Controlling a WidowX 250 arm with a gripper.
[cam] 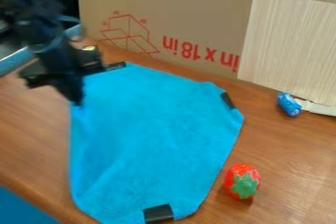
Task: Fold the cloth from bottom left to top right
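The black gripper (73,93) is at the upper-left edge of the blue cloth (154,129) (spread or pinching, I cannot tell), which lies on the wooden table (282,149).

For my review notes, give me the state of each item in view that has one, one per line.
Blue cloth: spread out, lightly creased, not folded in half.
End effector: at the cloth's upper left edge; grip unclear.
Toy strawberry: lying on its side, green leafy end facing the camera.
Small blue object: lying on the table.
Cardboard: upright, its print upside down.
Wood-grain panel: upright, in front of the cardboard.
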